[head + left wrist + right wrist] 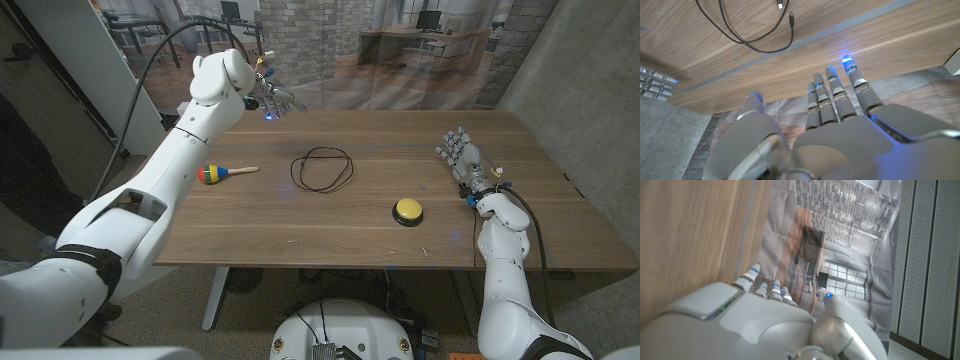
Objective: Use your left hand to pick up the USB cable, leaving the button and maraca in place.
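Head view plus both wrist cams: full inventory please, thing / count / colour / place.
USB cable: 1, black, coiled in a loose loop at the table's middle, nothing touching it; its plug ends show in the left wrist view.
maraca: 1, red, yellow and blue head with a pale handle, lying on the table left of the cable.
button: 1, yellow dome on a dark base, nearer the front edge, right of the cable.
table: 1, brown wood, bearing all three.
left robot hand: 1, grey, fingers spread, holding nothing, raised over the table's far edge, beyond the cable.
right robot hand: 1, grey, fingers apart, holding nothing, at the table's right side.
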You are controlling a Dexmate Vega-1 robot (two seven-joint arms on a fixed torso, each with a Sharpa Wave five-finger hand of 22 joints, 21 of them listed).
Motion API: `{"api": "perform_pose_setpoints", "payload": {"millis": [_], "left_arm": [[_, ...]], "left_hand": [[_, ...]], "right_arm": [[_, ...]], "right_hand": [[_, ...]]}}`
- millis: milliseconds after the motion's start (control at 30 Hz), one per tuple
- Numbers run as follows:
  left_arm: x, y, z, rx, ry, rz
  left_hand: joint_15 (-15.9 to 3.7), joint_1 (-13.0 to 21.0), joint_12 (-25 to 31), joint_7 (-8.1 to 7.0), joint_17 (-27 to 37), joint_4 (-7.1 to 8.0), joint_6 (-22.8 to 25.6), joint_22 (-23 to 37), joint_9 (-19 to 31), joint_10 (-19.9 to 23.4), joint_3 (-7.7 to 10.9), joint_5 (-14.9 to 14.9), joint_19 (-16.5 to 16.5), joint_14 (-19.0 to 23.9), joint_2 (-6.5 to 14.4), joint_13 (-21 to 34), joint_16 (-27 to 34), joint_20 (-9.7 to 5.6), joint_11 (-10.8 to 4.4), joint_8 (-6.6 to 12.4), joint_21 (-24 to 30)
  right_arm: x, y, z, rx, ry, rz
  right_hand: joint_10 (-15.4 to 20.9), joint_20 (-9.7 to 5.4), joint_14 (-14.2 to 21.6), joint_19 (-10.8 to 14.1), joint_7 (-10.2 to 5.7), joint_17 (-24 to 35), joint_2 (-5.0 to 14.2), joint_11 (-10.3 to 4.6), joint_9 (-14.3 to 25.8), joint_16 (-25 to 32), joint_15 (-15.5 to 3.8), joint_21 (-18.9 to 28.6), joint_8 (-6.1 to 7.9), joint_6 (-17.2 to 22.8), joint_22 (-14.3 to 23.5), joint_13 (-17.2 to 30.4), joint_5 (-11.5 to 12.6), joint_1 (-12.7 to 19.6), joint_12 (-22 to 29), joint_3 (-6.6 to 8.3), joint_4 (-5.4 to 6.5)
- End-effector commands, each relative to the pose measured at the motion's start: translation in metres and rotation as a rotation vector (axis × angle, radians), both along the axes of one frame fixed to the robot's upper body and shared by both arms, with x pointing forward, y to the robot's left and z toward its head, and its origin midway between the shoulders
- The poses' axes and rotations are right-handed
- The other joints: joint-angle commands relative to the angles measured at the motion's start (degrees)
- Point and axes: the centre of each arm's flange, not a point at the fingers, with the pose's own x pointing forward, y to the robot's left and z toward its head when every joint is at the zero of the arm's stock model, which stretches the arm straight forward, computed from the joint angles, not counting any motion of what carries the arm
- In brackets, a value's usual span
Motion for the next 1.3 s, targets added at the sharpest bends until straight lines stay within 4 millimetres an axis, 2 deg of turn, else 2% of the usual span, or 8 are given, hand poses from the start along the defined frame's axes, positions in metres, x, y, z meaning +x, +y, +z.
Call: {"api": "perform_pose_setpoints", "payload": {"millis": [33,400,933,1167,1300], "left_arm": [[0.015,-0.018,0.014,0.108,0.068,0.025],[0.020,-0.028,0.016,0.173,0.108,0.029],[0.024,-0.039,0.012,0.241,0.135,0.030],[0.027,-0.045,0.010,0.278,0.154,0.039],[0.029,-0.047,0.008,0.291,0.164,0.045]], "left_hand": [[-0.02,1.03,-0.27,0.27,0.31,-0.34,-0.09,0.32,0.29,0.04,0.26,0.13,0.34,0.13,0.05,0.28,-0.02,0.04,0.08,-0.38,0.06],[-0.48,2.63,-0.82,-0.06,0.40,-1.13,-0.41,0.32,0.31,-0.48,0.17,-0.01,-0.56,-0.19,-0.89,0.45,-0.43,-0.02,-0.24,-0.99,-0.50],[-0.64,4.44,-0.95,-0.32,0.60,-1.69,0.40,0.34,0.36,-0.19,0.07,0.10,-0.47,0.04,-1.78,0.73,-0.52,-0.16,-0.42,-1.10,-0.65],[-0.55,5.46,-0.98,-0.01,0.69,-1.88,0.87,0.36,0.39,0.09,-0.01,0.24,-0.17,0.51,-2.26,0.87,-0.42,-0.37,-0.48,-1.15,-0.64],[-0.85,6.43,-0.67,-0.01,0.83,-1.83,1.81,0.39,0.42,1.28,-0.11,0.43,0.77,1.74,-2.62,1.06,-0.04,-0.78,-1.06,-1.08,-0.38]], "right_arm": [[0.001,-0.004,-0.003,0.013,0.000,-0.005],[0.002,-0.004,-0.001,0.013,-0.009,-0.004],[-0.003,-0.006,0.012,0.005,-0.059,-0.007],[-0.006,-0.006,0.015,0.006,-0.076,-0.011],[-0.008,-0.007,0.016,0.008,-0.079,-0.014]], "right_hand": [[-0.44,0.24,0.00,0.34,0.23,0.25,-0.30,0.21,0.28,0.33,0.42,0.22,0.30,-0.07,0.32,0.15,0.37,0.08,0.00,-0.13,0.00],[-0.40,0.24,0.00,0.37,0.29,0.25,-0.31,0.28,0.28,0.32,0.44,0.22,0.28,-0.11,0.32,0.14,0.38,0.06,0.05,-0.18,-0.01],[-0.22,0.23,0.10,0.40,0.25,0.24,-0.32,0.36,0.27,0.34,0.48,0.23,0.34,0.06,0.32,0.13,0.41,0.04,0.15,-0.25,-0.04],[-0.16,0.26,0.17,0.54,0.25,0.23,-0.32,0.36,0.27,0.35,0.48,0.27,0.40,0.24,0.32,0.12,0.42,0.05,0.18,-0.28,-0.06],[-0.11,0.29,0.20,0.59,0.26,0.23,-0.32,0.32,0.27,0.35,0.42,0.28,0.40,0.27,0.32,0.12,0.43,0.06,0.20,-0.29,-0.08]]}}
